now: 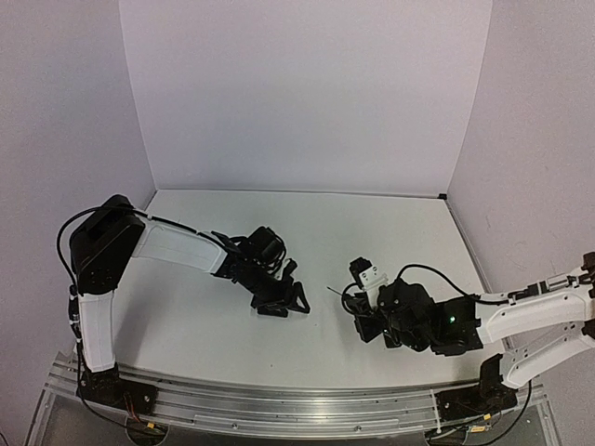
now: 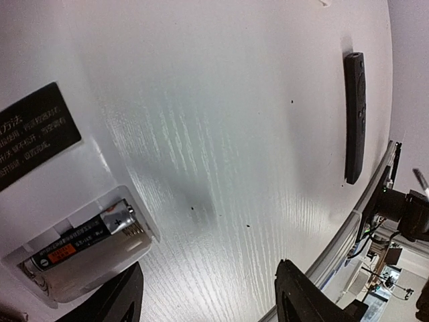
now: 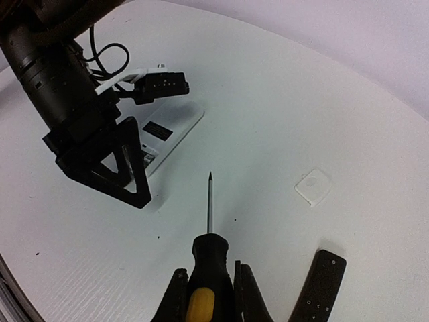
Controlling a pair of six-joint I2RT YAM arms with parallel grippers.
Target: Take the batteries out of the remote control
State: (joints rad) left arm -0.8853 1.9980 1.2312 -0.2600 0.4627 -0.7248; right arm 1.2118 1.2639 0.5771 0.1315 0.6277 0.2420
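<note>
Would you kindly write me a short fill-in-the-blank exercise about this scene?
The right gripper is shut on a ____.
A battery lies in the uncovered compartment of the ____ remote control.
The left gripper has its jaws ____.
The slim remote is ____.
Missing: screwdriver; white; open; black.

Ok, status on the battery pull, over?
Left gripper open over small white plastic remote. Dark cylindrical battery exposed, not yet out. Right gripper shut on yellow-and-black-handled screwdriver. Nothing blocking.
</note>
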